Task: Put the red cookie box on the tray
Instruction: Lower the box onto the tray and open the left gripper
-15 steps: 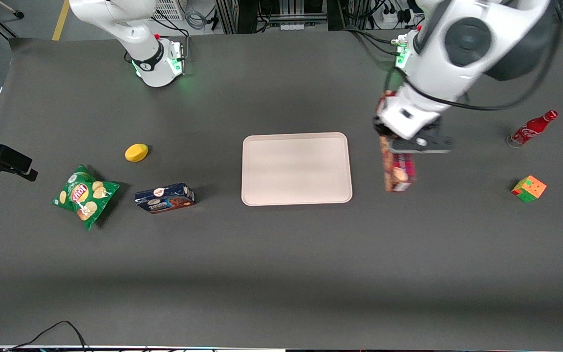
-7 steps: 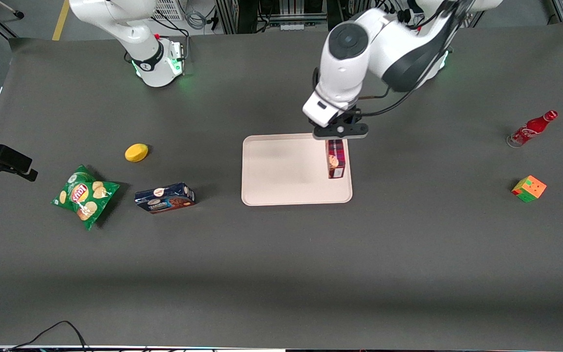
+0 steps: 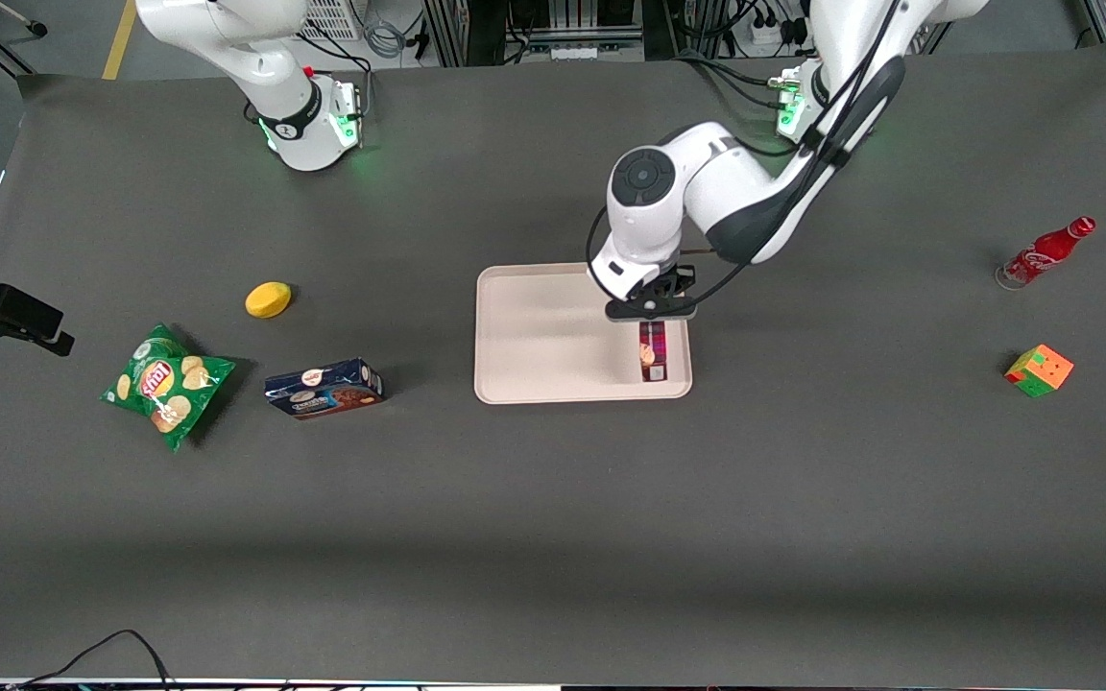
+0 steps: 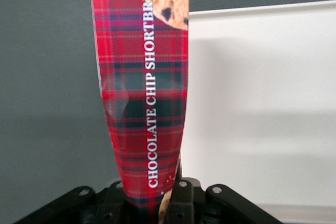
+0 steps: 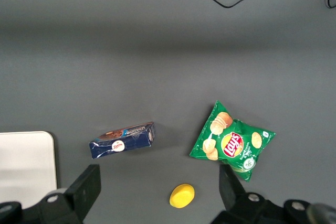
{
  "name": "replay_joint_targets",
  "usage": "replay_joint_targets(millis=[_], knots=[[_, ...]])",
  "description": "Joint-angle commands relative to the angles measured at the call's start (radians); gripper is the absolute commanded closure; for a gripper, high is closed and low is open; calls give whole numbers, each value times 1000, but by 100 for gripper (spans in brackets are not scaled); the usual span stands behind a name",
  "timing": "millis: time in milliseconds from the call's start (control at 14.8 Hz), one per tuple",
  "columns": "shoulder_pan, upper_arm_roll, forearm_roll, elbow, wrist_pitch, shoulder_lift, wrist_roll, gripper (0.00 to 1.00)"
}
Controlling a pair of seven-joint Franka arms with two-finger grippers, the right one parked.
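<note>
Front view: gripper (image 3: 650,313) clamps red cookie box (image 3: 651,351) over tray (image 3: 553,331).

I work in a robotics lab, not a home. My table (image 3: 553,537) is one wide dark grey mat, and two white arm bases (image 3: 313,125) with green lights are bolted to it. Along the top edge of the front view run metal racks (image 3: 476,29), bundled cables (image 3: 380,38), a power strip (image 3: 766,34) and a yellow floor line (image 3: 119,38). My gripper (image 3: 647,309) clamps the red cookie box (image 3: 651,353) over the tray (image 3: 534,336) mid-frame.
</note>
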Motion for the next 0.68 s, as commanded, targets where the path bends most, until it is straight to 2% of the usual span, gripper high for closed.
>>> replay_joint_targets(millis=[0,610], knots=[[-8,1,56,16,49,52,-49,100],[2,11,70,8,61,144,-111,100]])
